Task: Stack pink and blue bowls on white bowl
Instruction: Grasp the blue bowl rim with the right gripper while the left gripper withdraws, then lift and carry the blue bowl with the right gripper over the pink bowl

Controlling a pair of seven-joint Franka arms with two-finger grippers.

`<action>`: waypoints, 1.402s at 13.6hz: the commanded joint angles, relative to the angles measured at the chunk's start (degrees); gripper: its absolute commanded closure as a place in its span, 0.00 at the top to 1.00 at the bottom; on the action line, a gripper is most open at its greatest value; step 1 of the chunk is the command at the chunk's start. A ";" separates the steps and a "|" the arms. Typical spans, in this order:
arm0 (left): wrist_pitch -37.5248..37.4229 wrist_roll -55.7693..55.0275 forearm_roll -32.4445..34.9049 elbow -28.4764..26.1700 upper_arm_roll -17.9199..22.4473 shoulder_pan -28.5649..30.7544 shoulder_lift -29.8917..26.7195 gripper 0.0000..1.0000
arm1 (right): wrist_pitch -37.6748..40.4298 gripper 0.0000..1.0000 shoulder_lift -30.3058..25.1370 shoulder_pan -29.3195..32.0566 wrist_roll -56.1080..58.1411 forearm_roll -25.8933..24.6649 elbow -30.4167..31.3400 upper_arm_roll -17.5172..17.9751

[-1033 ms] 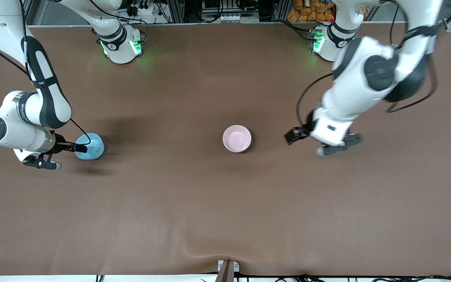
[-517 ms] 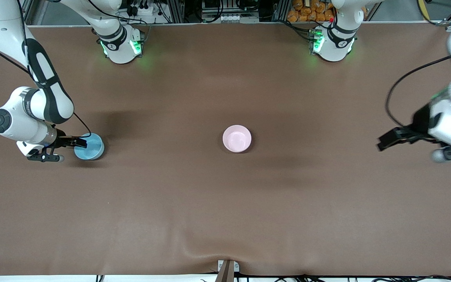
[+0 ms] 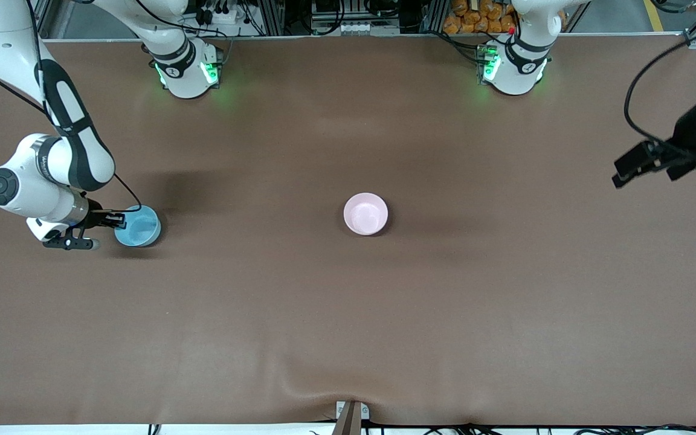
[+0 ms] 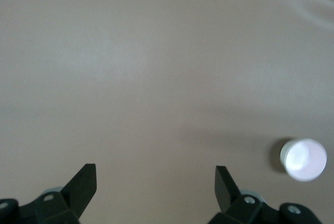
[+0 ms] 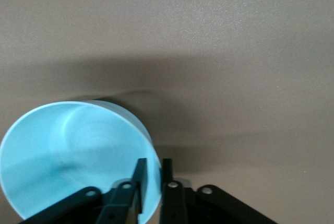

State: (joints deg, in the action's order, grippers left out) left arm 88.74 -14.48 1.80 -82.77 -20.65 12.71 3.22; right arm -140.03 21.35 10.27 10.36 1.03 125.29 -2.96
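Note:
The light blue bowl is near the right arm's end of the table. My right gripper is closing on its rim; in the right wrist view one finger of the gripper is inside the blue bowl and one outside. The pale pink bowl stands at the table's middle and also shows in the left wrist view. No separate white bowl shows. My left gripper is open and empty, up over the left arm's end of the table, with its fingers wide apart in its wrist view.
The brown table mat has a small wrinkle at its front edge. The two arm bases stand along the back edge.
The left arm has swung away from beside the pink bowl to the left arm's end of the table. The right gripper has shifted slightly at the blue bowl's rim.

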 commanded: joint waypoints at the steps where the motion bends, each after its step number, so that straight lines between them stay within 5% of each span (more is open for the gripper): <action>1: -3.04 1.65 0.05 -2.39 7.27 -6.38 -3.21 1.00 | -1.12 0.00 -0.87 0.89 1.24 -0.24 1.01 0.68; 5: -3.22 5.94 0.05 -4.51 17.47 -12.35 -5.85 1.00 | 0.10 0.00 -2.45 0.72 0.97 -0.24 0.57 0.85; 11: -3.66 6.05 0.14 -4.51 17.48 -11.74 -6.82 1.00 | 13.18 0.00 -8.60 -0.86 0.80 3.62 -4.78 3.75; 19: -2.52 6.75 0.23 -4.60 17.75 -11.65 -4.53 1.00 | 28.49 0.00 -9.92 -7.97 -6.13 6.79 -16.03 4.54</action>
State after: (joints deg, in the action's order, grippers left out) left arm 85.61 -8.42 1.80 -87.43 -3.18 1.29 -1.22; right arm -114.40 12.36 4.19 6.91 6.65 111.31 1.78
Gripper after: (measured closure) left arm 0.000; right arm 0.974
